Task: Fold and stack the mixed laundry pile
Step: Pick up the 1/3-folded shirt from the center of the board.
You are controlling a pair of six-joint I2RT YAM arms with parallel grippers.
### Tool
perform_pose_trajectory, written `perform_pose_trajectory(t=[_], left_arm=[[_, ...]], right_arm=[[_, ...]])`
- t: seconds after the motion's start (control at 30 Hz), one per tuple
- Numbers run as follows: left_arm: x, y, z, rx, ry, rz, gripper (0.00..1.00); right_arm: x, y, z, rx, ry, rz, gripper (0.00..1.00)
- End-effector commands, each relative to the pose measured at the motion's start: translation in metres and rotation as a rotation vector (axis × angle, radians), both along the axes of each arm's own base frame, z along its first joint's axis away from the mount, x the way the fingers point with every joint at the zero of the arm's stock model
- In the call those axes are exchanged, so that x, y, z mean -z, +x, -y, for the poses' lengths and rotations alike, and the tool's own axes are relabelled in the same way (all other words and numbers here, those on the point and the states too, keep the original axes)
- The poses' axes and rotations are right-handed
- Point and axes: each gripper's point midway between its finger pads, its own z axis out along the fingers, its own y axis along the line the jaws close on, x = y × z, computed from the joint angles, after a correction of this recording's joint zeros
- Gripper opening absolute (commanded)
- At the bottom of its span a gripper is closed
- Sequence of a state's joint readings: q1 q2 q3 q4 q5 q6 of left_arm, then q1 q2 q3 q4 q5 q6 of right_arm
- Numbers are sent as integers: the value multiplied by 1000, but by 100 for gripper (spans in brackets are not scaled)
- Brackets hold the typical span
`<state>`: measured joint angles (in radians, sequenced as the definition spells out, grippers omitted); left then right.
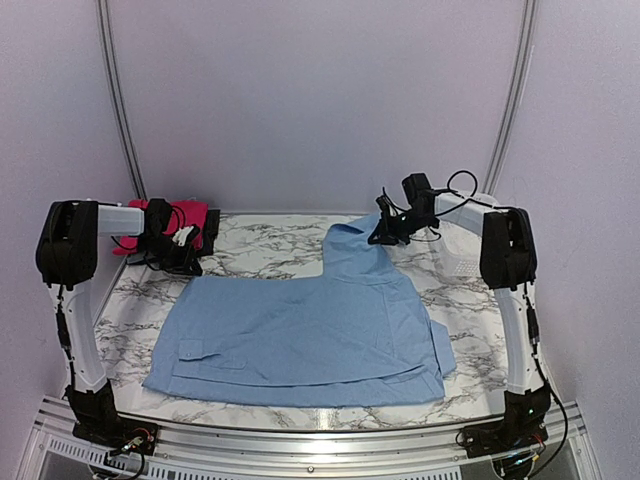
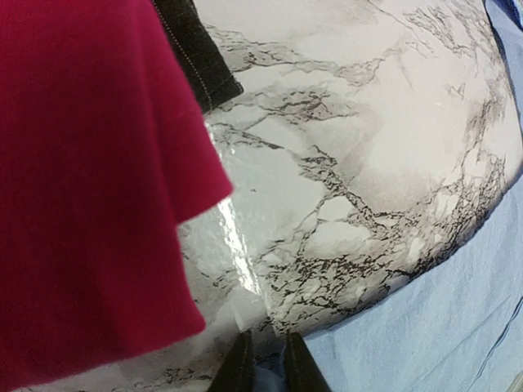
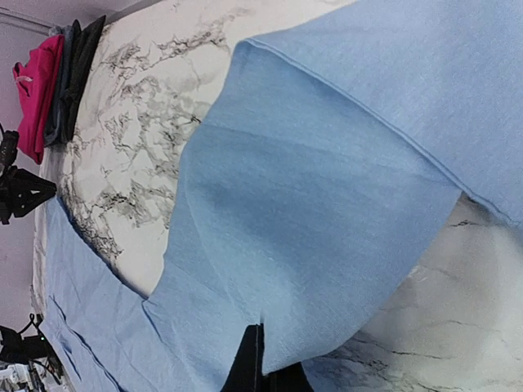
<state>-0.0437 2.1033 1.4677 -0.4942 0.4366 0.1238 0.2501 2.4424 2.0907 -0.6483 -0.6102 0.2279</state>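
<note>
A light blue shirt point(image 1: 300, 335) lies spread flat on the marble table, stopping short of its front edge. My right gripper point(image 1: 378, 239) is shut on one part of the shirt and holds it lifted at the back right; in the right wrist view the cloth point(image 3: 327, 204) hangs from the closed jaws point(image 3: 261, 361). My left gripper point(image 1: 190, 264) is low at the shirt's back left corner. Its fingers stand close together with blue cloth point(image 2: 441, 327) pinched between them point(image 2: 268, 366). A bright pink T-shirt point(image 1: 165, 215) point(image 2: 82, 188) and a dark garment point(image 1: 212, 224) point(image 2: 196, 49) lie stacked just behind that gripper.
The marble table point(image 1: 270, 250) ends at a metal rail point(image 1: 300, 440) along the front, with both arm bases at its corners. Plain walls and two curved frame bars close in the back and sides. The pink and dark stack point(image 3: 37, 90) sits in the far left corner.
</note>
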Motion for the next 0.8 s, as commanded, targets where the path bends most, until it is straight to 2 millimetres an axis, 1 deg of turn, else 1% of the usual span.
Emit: perform_pose_trajectory(t=[0.0,0.17,0.33,0.37,0.5,0.6,0.77], left_arm=[[-21,-3,4,24,-8,45,11],[-37,-2,0,18,12,85,0],[-51,-5,-1,20,18,123,0],[-54,-5,1,26,14,133,0],[-60,-10,1,37,31,162,0],[-63,-15,2,48,36,177,0],[-76,-23,6,64,42,229,0]], right_arm=[[-47,0,1,-11,32,76,0],[-64,-4,1,-15,45,97,0],[-75,-15,0,-23,62,97,0],[-81,-18,0,-25,67,106,0],[-92,-31,2,-30,83,113,0],[-100,-43,1,-38,94,114,0],[-114,-69,-4,-58,106,120,0]])
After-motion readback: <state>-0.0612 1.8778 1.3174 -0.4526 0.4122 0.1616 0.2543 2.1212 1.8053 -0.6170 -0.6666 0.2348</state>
